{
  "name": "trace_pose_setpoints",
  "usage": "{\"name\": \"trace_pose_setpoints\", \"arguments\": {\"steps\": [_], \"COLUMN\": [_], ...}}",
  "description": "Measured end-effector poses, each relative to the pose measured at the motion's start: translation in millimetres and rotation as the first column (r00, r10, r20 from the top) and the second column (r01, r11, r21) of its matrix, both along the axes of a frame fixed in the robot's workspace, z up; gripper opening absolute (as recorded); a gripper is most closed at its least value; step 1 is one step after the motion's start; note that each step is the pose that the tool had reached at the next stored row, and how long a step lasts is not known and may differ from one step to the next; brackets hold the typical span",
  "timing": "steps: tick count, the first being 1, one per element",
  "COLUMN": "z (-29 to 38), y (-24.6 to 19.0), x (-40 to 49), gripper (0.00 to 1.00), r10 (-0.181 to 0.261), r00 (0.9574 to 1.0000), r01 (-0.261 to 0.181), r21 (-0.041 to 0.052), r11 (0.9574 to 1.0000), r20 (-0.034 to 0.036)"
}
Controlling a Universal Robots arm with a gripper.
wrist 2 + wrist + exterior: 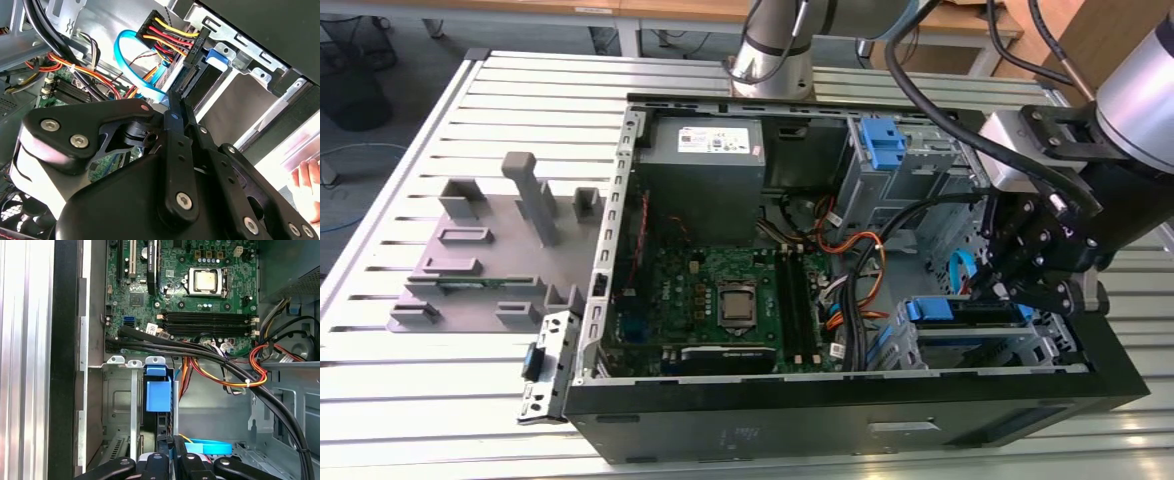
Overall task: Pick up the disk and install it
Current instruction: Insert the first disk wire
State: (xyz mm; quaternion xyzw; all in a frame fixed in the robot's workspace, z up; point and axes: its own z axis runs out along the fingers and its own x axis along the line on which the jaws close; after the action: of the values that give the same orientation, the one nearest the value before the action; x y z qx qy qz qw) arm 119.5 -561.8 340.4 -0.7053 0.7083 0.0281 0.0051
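Looking first at the disk [963, 312]: lodged on edge in the metal drive bay [1067, 345] at the lower right of the exterior view, blue caddy uppermost, inside the open computer case [854, 420]. Lying with its long axis across the frame there, one end towards the motherboard [720, 300], the other under the gripper [1023, 295], which hangs over that right-hand end. Running up the middle of the first wrist view as a narrow blue-and-dark slab [158, 396], straight out from the gripper [170, 463] at the lower edge. Seemingly pinched by its thin sides, with the black fingers [155, 462] drawn close on either flank and only the slab's thickness between them; judged clamped on it rather than standing free. Ahead of the slab's far end, a bundle of black, red and orange cables [230, 380] crossing the frame. Further out in the exterior view, a grey power supply [707, 140] at upper centre and a grey moulded fixture [480, 260] on the slatted table [400, 380] at the left. At the lower right of the second wrist view, a person's hand [307, 185] beyond the case.
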Motion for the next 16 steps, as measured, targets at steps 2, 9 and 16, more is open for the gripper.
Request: {"name": "trace_pose_setpoints", "arguments": {"steps": [2,9,16], "z": [-0.7,-3.3,-4.1], "y": [0.0,0.0,-0.5], "x": [0.0,0.0,0.0], "gripper": [0.16,0.16,0.16], "r10": [0.001,0.005,0.01], "r00": [1.0,1.0,0.9999], "r01": [-0.001,-0.005,-0.01], "r21": [0.0003,0.0004,0.0002], "r11": [1.0,1.0,0.9999], "r20": [0.0,0.0,0.0]}}
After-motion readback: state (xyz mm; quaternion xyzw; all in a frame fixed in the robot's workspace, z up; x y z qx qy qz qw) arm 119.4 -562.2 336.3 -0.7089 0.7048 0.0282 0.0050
